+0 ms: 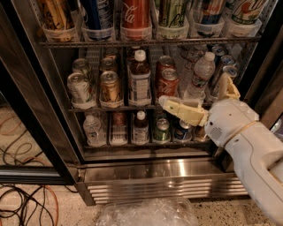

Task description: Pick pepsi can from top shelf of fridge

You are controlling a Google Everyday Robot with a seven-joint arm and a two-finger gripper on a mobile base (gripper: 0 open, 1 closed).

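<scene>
The pepsi can (98,12), dark blue with white lettering, stands in a clear tray on the top shelf (146,43) of the fridge (154,170), second from the left, beside a red Coca-Cola can (135,13). Its lid is cut off by the frame's top edge. My gripper (194,90) hangs in front of the middle rack, below the top shelf and to the right of the pepsi can. It is open and holds nothing. One cream finger (181,110) points left and the other rises near the right door frame.
Gold (55,13) and green (172,12) cans flank the row on the top shelf. The middle rack (110,108) and the rack below hold cans and bottles. A dark door frame (35,132) stands at left. Cables (22,207) and crumpled plastic (146,214) lie on the floor.
</scene>
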